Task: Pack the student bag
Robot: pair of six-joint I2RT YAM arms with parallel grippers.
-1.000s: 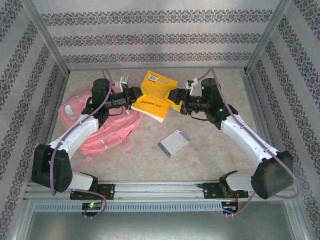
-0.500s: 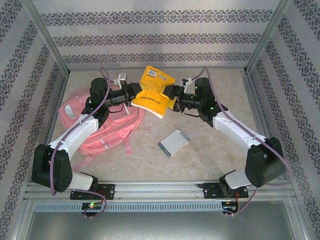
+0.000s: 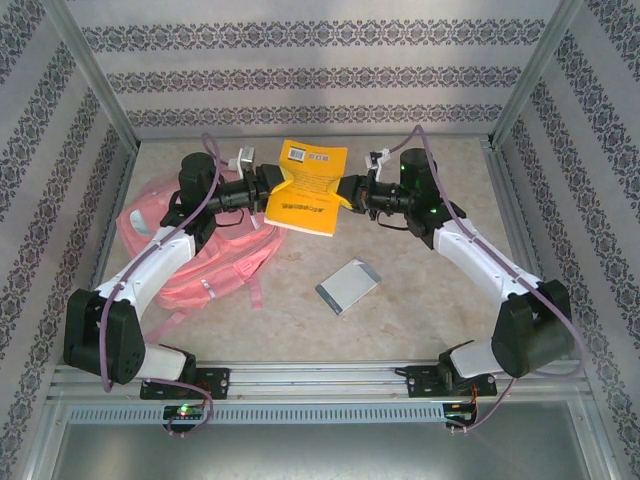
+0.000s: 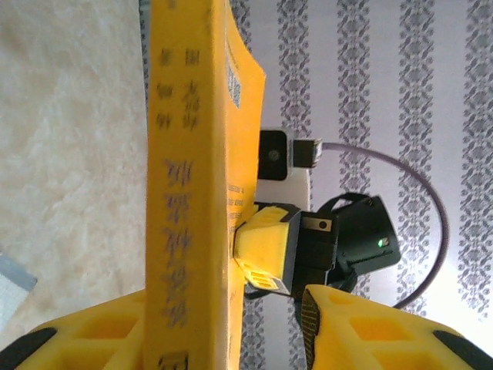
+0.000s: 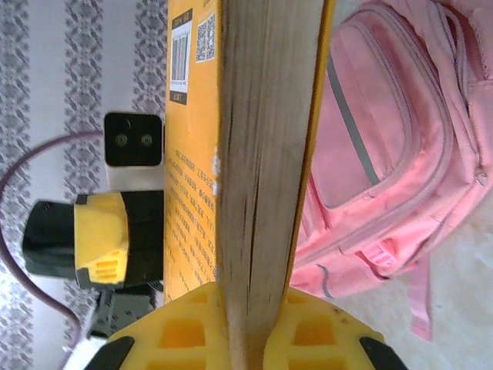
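Clerk: Largest entry?

Checker: The bag (image 3: 185,265), pink, count one. It lies flat on the table (image 3: 430,250), under the left arm, behind and below the left gripper (image 3: 268,188). From the right gripper (image 3: 348,190) it lies straight ahead past the fingertips and lower, with the book between. Front pockets face up. Whether the main zip stands open, I cannot tell.

Clerk: Next?

Checker: The book (image 3: 305,190), yellow, count one. It hangs clear of the table between the two grippers, spine toward the left one, page edge toward the right one. Its long axis runs across the line joining them.

Clerk: Who has it?

Checker: The right gripper, fingers pressed tight on the page edge. The left gripper's fingers stand apart around the spine, with a gap showing on one side. No clamp there.

Clerk: What does the coming move turn on?

Checker: My judgement: the bag lies beyond the book from the gripper that holds it. The left arm is the nearer to the bag, yet the right one carries. So the book must travel toward the left gripper's side and down, and the left gripper must clear the way.

Clerk: Smallest?

Checker: The grey card (image 3: 348,286), count one. Flat on the table, below both grippers, apart from the bag, untouched.

Clerk: Grippers?

Checker: Two.
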